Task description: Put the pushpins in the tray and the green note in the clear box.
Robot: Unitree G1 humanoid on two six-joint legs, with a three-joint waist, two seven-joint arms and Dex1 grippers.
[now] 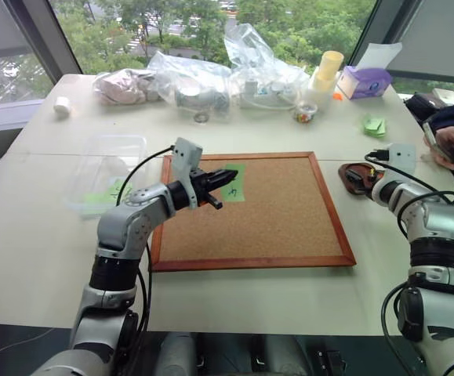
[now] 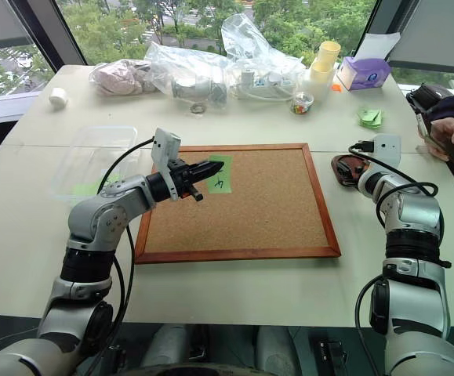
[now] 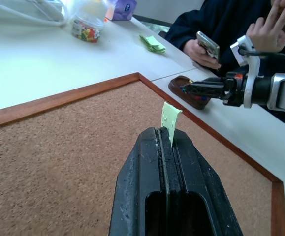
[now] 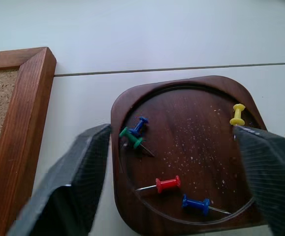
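Pinching the green note (image 3: 171, 119) between pressed-together jaws, our left gripper (image 1: 225, 178) hides most of the paper; we see one edge standing up past the fingertips, above the corkboard (image 1: 281, 211). Its scribbles we can barely make out. Our right gripper (image 4: 181, 162) hangs over the tray (image 4: 191, 93) on the bench (image 1: 46, 235), jaws spread to either side of it. We count five pushpins (image 4: 168, 184) lying inside. The clear box (image 1: 105, 160) sits left of the corkboard.
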